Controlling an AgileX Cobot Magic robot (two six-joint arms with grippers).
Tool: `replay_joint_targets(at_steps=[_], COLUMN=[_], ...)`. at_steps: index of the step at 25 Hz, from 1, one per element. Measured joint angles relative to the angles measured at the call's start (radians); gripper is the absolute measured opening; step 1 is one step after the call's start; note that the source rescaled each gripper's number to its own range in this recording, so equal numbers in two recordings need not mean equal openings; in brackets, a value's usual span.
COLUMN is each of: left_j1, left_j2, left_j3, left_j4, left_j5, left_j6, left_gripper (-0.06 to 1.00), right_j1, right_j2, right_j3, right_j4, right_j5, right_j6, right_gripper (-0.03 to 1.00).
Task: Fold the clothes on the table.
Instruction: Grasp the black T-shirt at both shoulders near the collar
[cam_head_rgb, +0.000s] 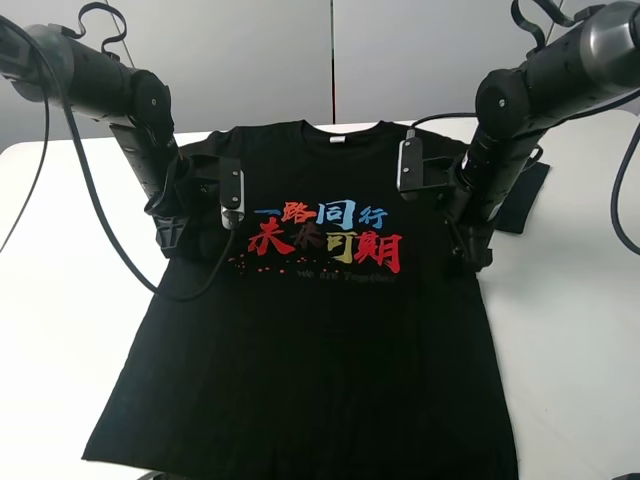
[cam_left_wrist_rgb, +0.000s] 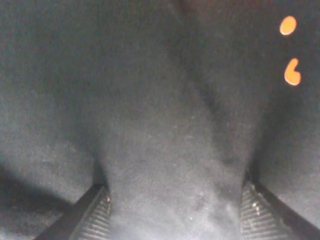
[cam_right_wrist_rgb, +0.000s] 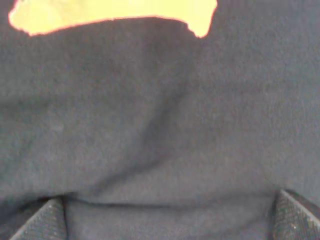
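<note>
White table (cam_head_rgb: 60, 330), black T-shirt (cam_head_rgb: 310, 350) lying flat, left tool (cam_left_wrist_rgb: 174, 192) and right tool (cam_right_wrist_rgb: 169, 200) both spread apart near its sleeves

Left arm (cam_head_rgb: 95, 80), right arm (cam_head_rgb: 560, 65): glossy black, black cables (cam_head_rgb: 160, 296) (white wrist modules (cam_head_rgb: 232, 195)).

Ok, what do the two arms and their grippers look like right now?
Left arm and right arm: matte black rounded links, black cables looping alongside. Each wrist carries a pale grey rectangular camera module. Gripper fingers are dark with ribbed pads.
</note>
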Motion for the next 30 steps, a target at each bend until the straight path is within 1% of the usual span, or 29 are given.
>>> replay_joint_targets(at_steps=[2, 3, 4, 7, 9, 10, 19, 20, 23, 25, 30], left_j1=[0.0, 0.0, 0.0, 0.0, 0.0, 0.0, 0.0, 0.0, 0.0, 0.0, 0.0], left_j2=[0.002, 0.002, 0.002, 0.003, 0.003, 0.003, 0.003, 0.003, 0.003, 0.003, 0.003], left_j3=[0.0, 0.0, 0.0, 0.0, 0.0, 0.0, 0.0, 0.0, 0.0, 0.0, 0.0], left_j4=[0.0, 0.0, 0.0, 0.02, 0.037, 0.044, 0.054, 0.056, 0.058, 0.059, 0.059], left_j5=[0.01, 0.014, 0.018, 0.029, 0.036, 0.039, 0.041, 0.041, 0.048, 0.048, 0.05], left_j6=[0.0, 0.0, 0.0, -0.002, -0.022, -0.027, -0.047, -0.062, -0.082, -0.086, -0.09], left_gripper=[0.72, 0.68, 0.62, 0.37, 0.26, 0.24, 0.21, 0.19, 0.03, 0.01, 0.01], right_j1=[0.0, 0.0, 0.0, 0.0, 0.0, 0.0, 0.0, 0.0, 0.0, 0.0, 0.0], right_j2=[0.0, 0.0, 0.0, 0.0, 0.0, 0.0, 0.002, 0.002, 0.004, 0.006, 0.006], right_j3=[0.0, 0.0, 0.0, 0.0, 0.0, 0.0, 0.0, 0.0, 0.0, 0.0, 0.0], right_j4=[0.018, 0.02, 0.025, 0.041, 0.053, 0.062, 0.079, 0.081, 0.096, 0.105, 0.118], right_j5=[0.0, 0.0, 0.0, 0.0, 0.0, 0.0, 0.0, 0.0, 0.004, 0.008, 0.021], right_j6=[-0.004, -0.004, -0.004, -0.006, -0.006, -0.006, -0.006, -0.006, -0.009, -0.017, -0.022], right_gripper=[0.9, 0.9, 0.9, 0.9, 0.9, 0.9, 0.9, 0.9, 0.9, 0.88, 0.79])
